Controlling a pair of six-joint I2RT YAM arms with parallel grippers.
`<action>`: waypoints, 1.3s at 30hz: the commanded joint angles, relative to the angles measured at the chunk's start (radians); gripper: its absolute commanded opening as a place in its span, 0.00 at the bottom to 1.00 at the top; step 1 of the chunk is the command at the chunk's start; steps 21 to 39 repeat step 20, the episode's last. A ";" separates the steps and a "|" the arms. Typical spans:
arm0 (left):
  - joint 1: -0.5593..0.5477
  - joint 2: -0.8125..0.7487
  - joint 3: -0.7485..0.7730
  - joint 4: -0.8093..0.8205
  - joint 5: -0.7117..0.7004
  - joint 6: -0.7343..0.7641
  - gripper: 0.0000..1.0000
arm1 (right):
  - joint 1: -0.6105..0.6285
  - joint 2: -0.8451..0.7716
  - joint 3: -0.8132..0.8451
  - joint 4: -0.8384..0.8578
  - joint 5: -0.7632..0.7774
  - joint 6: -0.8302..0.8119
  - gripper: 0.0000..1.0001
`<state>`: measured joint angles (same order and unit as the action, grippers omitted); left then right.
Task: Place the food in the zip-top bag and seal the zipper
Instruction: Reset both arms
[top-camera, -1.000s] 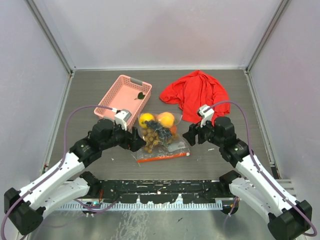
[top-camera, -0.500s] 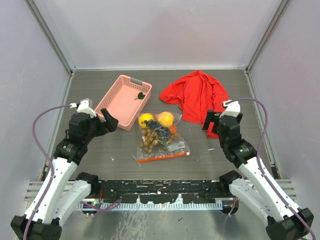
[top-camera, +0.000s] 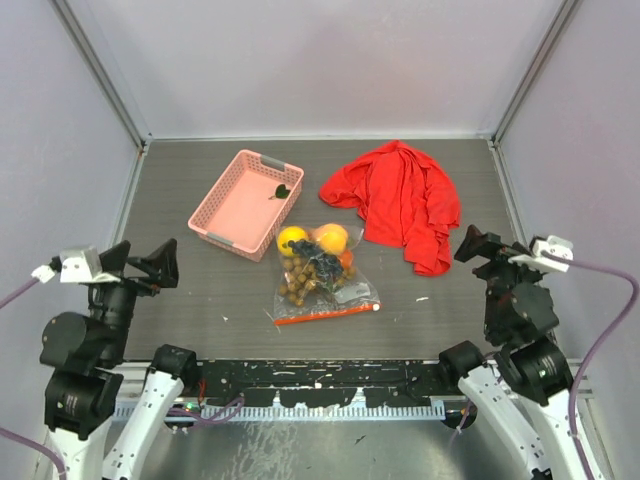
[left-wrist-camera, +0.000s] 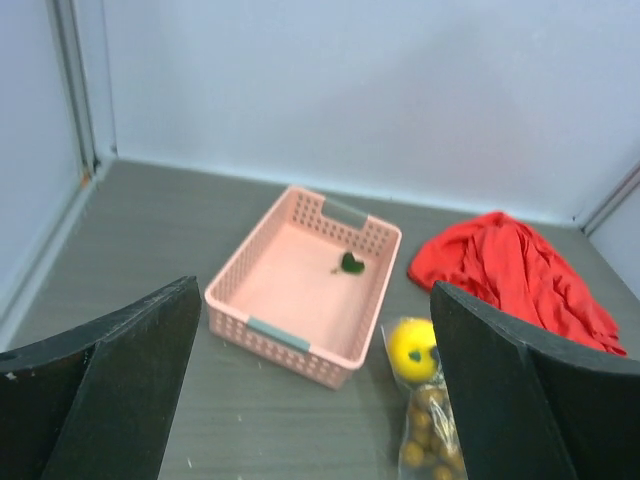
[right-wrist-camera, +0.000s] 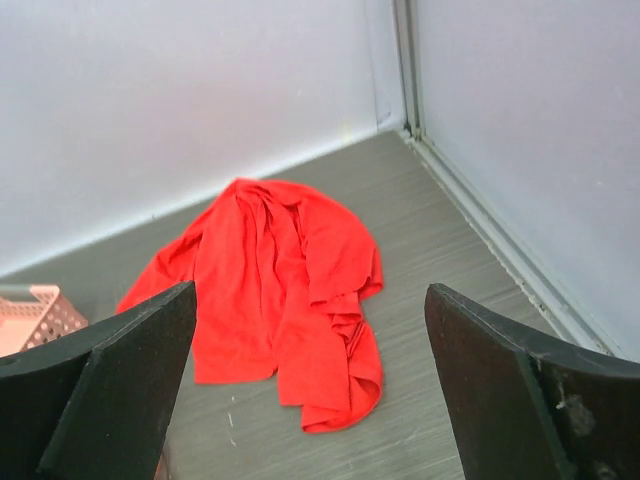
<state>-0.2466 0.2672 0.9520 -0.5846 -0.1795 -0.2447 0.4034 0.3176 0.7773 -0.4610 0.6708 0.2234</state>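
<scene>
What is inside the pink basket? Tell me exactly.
One small dark leaf lies on the floor of the pink basket, towards its far end. Nothing else shows inside. Whatever may lie under the leaf is covered.

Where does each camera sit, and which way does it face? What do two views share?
Top external: above and behind the arms, looking down at the table; both arms show, fingers open.
Left wrist: on the left arm, facing the pink basket and yellow fruit between its fingers.
Right wrist: on the right arm, facing the red cloth between its fingers.
Wrist views share red cloth and pink basket.
</scene>
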 joint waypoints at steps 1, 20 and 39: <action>-0.001 -0.063 -0.115 0.153 0.002 0.105 0.98 | -0.001 -0.095 -0.057 0.093 0.045 -0.076 1.00; -0.001 -0.018 -0.205 0.177 -0.031 0.097 0.98 | -0.001 -0.070 -0.085 0.108 -0.009 -0.104 1.00; -0.001 -0.018 -0.205 0.177 -0.031 0.097 0.98 | -0.001 -0.070 -0.085 0.108 -0.009 -0.104 1.00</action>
